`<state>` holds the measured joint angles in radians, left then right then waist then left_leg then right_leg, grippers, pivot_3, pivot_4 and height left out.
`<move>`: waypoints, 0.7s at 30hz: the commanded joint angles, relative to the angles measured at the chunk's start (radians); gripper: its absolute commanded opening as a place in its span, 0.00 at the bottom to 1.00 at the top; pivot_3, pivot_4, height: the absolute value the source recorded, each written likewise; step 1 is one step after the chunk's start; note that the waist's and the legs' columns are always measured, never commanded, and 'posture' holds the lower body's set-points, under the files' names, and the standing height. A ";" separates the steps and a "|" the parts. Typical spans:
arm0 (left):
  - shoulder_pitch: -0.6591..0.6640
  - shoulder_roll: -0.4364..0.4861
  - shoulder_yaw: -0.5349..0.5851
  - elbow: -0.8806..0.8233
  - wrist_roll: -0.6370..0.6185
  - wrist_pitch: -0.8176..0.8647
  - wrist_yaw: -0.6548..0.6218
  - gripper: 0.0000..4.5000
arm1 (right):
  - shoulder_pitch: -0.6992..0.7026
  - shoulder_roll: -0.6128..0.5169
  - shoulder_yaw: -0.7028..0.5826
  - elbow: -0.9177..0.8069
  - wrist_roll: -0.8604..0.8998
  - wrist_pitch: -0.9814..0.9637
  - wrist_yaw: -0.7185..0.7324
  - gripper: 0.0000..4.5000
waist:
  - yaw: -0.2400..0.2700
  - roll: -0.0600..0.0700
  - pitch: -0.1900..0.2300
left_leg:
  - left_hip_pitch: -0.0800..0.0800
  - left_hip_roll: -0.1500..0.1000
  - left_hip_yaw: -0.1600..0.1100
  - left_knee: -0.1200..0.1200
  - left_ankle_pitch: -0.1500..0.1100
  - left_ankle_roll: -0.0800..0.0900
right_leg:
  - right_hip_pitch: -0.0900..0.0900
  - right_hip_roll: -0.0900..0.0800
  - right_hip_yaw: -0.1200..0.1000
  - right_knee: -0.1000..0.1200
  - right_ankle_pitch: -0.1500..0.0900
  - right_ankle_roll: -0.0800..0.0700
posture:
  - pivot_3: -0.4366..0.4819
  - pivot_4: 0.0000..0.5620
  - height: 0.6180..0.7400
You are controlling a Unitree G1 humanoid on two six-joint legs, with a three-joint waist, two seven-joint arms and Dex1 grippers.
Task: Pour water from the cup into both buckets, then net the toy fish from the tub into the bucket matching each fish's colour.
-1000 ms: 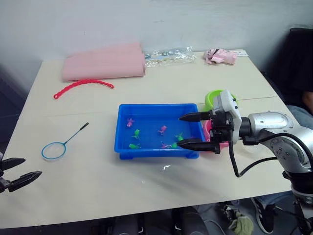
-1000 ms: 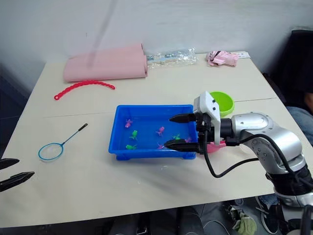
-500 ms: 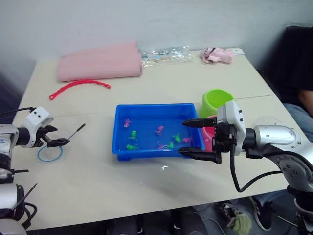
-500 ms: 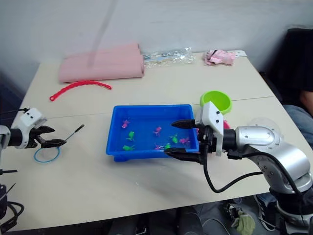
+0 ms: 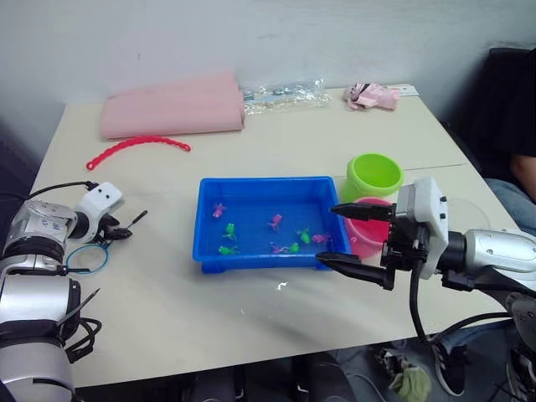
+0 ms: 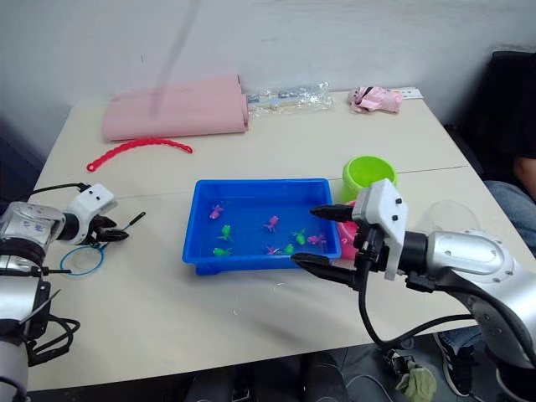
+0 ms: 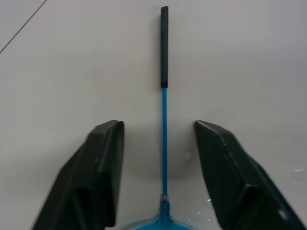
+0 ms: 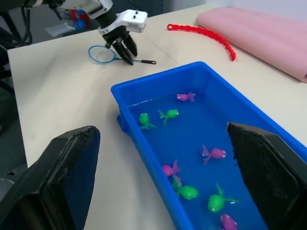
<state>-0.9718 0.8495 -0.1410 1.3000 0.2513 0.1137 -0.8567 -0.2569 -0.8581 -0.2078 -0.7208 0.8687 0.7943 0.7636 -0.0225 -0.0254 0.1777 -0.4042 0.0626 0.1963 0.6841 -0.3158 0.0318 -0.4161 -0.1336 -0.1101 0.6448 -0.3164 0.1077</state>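
Even, soft overhead light fills the scene, bright but without glare. Shadows are faint, lying close under the blue tub (image 5: 266, 224). Near that tub, the gripper fingers look blurred close-up.

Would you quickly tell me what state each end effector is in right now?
Left end effector: open, straddling the net handle, not gripping it.
Right end effector: open, holding nothing, near the tub.

No readable text, labels, brands or numbers anywhere in these views.
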 commanded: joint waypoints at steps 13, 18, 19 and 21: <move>-0.148 0.011 0.090 -0.235 -0.149 -0.027 -0.343 0.00 | -0.086 -0.106 -0.038 0.048 0.079 0.019 0.054 1.00 | 0.015 -0.007 0.002 | -0.004 0.001 0.001 0.002 0.000 0.001 | -0.004 0.000 0.000 0.003 0.000 -0.001 | 0.48 0.27 0.98; -0.105 -0.008 0.073 -0.586 -0.245 0.070 -0.536 0.00 | -0.204 -0.129 0.042 0.113 0.064 0.018 0.123 1.00 | 0.018 -0.007 0.002 | -0.004 0.001 0.003 0.002 -0.001 0.001 | -0.004 0.001 0.001 0.001 0.000 -0.001 | 0.48 0.27 0.98; -0.089 -0.024 0.058 -0.692 -0.272 0.099 -0.569 0.00 | -0.246 -0.119 0.076 0.134 0.046 0.016 0.128 1.00 | 0.017 -0.007 0.002 | -0.004 0.000 0.003 0.002 -0.001 0.001 | -0.005 0.001 0.001 0.001 0.000 -0.001 | 0.48 0.27 0.98; -0.064 -0.047 0.042 -0.845 -0.314 0.154 -0.608 0.00 | -0.303 -0.103 0.125 0.161 0.019 0.014 0.130 1.00 | 0.013 -0.006 0.002 | -0.004 0.000 0.004 0.002 -0.001 0.001 | -0.005 0.003 0.002 0.002 0.000 -0.001 | 0.48 0.27 0.98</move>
<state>-1.0504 0.8256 -0.0768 0.6608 0.0084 0.2032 -1.3958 -0.4987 -0.9717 -0.1187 -0.5815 0.9193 0.8164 0.8815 -0.0097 -0.0316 0.1799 -0.4083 0.0629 0.2007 0.6863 -0.3169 0.0328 -0.4211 -0.1311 -0.1081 0.6468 -0.3163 0.1070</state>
